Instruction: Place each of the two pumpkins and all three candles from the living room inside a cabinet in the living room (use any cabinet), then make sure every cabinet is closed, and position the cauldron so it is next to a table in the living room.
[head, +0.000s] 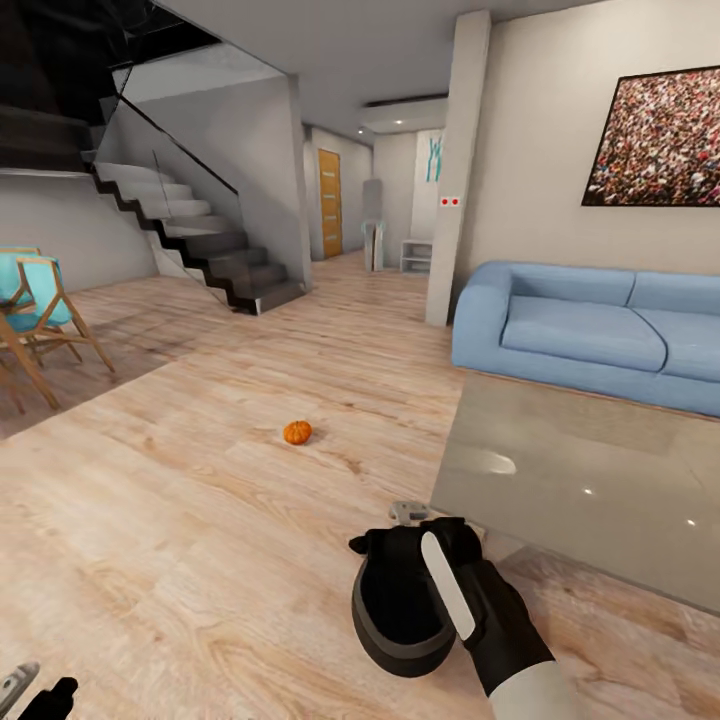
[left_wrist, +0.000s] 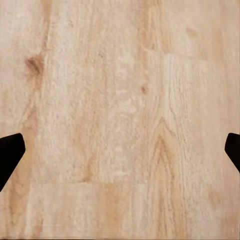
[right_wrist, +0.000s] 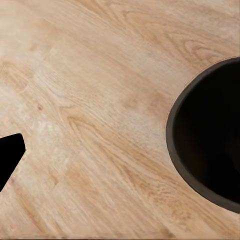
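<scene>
A black cauldron (head: 400, 625) stands upright on the wood floor, just off the near left corner of the glossy grey glass table (head: 590, 480). My right gripper (head: 415, 545) hovers over its far rim. In the right wrist view the cauldron (right_wrist: 212, 135) has its rim between the spread fingers; one fingertip (right_wrist: 10, 155) shows wide of it and the other is lost against the dark inside. One orange pumpkin (head: 297, 432) lies on the open floor farther ahead. My left gripper (left_wrist: 120, 150) hangs open over bare floorboards, low at the left (head: 40, 695).
A blue sofa (head: 590, 335) stands behind the table against the right wall. A pillar (head: 455, 170) rises left of the sofa. Stairs (head: 200, 240) climb at the back left, and wooden chairs with teal seats (head: 40, 310) stand at the left edge.
</scene>
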